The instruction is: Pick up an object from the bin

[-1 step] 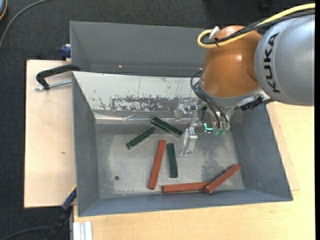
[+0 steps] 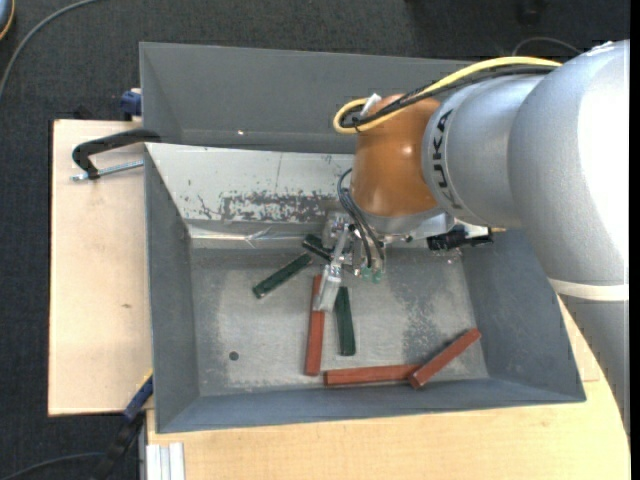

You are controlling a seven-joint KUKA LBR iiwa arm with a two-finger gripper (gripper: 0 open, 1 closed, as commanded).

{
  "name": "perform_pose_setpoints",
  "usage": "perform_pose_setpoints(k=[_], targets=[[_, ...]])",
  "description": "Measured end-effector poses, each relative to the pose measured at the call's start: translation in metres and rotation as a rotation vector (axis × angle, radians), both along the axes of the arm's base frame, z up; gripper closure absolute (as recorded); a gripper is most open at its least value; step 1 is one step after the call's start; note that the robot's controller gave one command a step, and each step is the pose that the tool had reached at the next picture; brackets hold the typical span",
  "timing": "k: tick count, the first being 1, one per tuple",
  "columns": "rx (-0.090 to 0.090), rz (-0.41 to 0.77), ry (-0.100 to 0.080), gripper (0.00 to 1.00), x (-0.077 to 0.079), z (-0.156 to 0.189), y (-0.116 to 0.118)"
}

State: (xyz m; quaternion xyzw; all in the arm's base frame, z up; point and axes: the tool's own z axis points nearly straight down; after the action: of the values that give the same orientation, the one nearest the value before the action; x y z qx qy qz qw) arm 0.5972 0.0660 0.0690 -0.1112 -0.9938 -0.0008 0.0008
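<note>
Claw point(image 2: 346, 260) hangs low in the grey bin point(image 2: 166, 298), over the upper ends of a red-brown stick point(image 2: 315, 333) and a dark green stick point(image 2: 345, 326). Whether it is open or closed cannot be told. Nothing looks lifted, so grasping and raising remain.

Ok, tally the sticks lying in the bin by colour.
Dark green sticks: 3
Red-brown sticks: 3
Total: 6
</note>
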Motion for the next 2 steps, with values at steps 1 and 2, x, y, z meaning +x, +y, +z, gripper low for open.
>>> perform_pose_setpoints(k=[1,2], targets=[[0.0,-0.194,-0.008,0.0,-0.007,0.033,0.003],[0.001,-0.297,-0.008,0.0,0.004,0.04,0.018]])
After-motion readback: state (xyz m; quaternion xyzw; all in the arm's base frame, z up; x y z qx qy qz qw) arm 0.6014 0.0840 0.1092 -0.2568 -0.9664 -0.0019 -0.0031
